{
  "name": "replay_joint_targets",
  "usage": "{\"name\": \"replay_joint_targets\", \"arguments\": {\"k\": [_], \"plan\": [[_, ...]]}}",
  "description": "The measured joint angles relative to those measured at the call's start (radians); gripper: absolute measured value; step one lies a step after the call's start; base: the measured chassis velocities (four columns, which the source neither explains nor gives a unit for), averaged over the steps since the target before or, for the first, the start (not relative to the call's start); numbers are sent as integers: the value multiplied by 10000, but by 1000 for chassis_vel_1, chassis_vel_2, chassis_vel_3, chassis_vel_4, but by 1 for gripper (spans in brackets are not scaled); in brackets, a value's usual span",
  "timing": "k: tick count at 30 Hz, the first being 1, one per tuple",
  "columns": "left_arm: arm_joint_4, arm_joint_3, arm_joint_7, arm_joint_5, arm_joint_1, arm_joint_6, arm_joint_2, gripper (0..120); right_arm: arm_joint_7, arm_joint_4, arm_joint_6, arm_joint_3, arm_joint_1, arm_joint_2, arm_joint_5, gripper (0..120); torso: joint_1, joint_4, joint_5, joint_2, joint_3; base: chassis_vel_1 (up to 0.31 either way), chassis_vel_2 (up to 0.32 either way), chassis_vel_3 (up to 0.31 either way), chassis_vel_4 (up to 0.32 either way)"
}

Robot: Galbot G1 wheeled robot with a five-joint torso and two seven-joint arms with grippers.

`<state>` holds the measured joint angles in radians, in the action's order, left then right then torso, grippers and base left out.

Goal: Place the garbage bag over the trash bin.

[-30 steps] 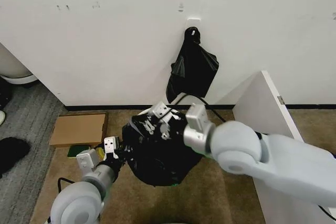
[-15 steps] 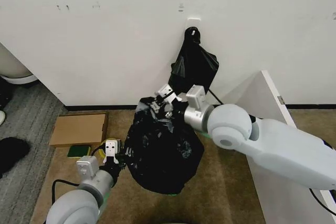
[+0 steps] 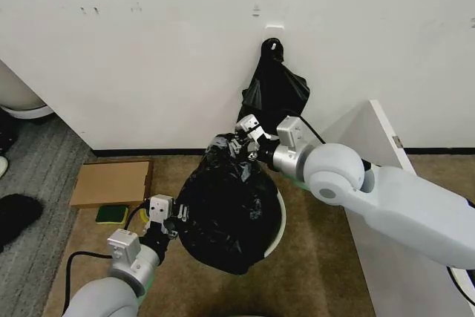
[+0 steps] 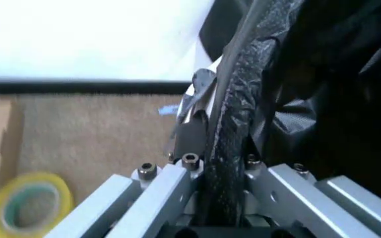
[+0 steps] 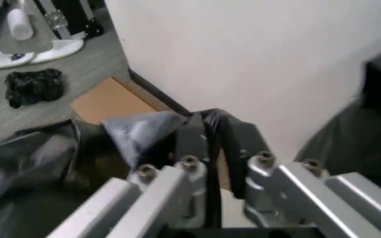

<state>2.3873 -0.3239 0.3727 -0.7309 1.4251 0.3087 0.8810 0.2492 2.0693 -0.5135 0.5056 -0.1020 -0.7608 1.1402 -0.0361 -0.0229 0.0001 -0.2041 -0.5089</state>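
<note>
The crinkled black garbage bag (image 3: 226, 209) hangs stretched between both grippers and drapes over the trash bin, of which a white arc of rim (image 3: 282, 220) shows at the bag's right side. My right gripper (image 3: 249, 135) is raised near the wall, shut on the bag's upper edge; the right wrist view shows its fingers (image 5: 192, 133) pinching the thin film (image 5: 137, 131). Low on the left, my left gripper (image 3: 168, 220) is shut on the bag's other edge, and in the left wrist view a twisted strip of bag (image 4: 233, 119) runs between its fingers.
A smaller black bag (image 3: 274, 90) hangs from a wall hook just behind. A flat cardboard piece (image 3: 111, 182) and a green pad (image 3: 111, 214) lie on the floor to the left, a yellow tape roll (image 4: 25, 208) beside the left gripper. A white panel (image 3: 371, 154) stands on the right.
My right gripper has pulled the bag's edge rightward toward the wall, stretching the bag wider. The left gripper has stayed low on its edge. The bin's rim now shows at the right.
</note>
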Motion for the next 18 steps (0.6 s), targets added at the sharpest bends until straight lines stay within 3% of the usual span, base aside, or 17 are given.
{"name": "replay_joint_targets", "arguments": {"k": [2, 6, 12, 18], "plan": [[11, -89, 432, -1139, -154, 238, 79, 0, -53, 216, 95, -521, -429, 365, -1, 18, 0, 0, -1, 0, 0, 0, 0, 0, 0], [-106, -195, 797, -2014, -368, 425, 125, 0, -342, 609, 208, -1540, -1164, 949, 102, 30, 0, -2, 1, 0, 0, 0, 0, 0, 0], [-183, -171, 874, -2150, -435, 487, 136, 0, -569, 1012, 339, -2698, -1959, 1458, 1699, 50, 1, -1, 0, 0, 0, 0, 0, 0, 0], [-195, -112, 947, -2143, -401, 523, 187, 0, -542, 1236, 317, -3711, -2428, 1731, 4380, 76, 1, -1, 0, 0, 0, 0, 0, 0, 0]]}}
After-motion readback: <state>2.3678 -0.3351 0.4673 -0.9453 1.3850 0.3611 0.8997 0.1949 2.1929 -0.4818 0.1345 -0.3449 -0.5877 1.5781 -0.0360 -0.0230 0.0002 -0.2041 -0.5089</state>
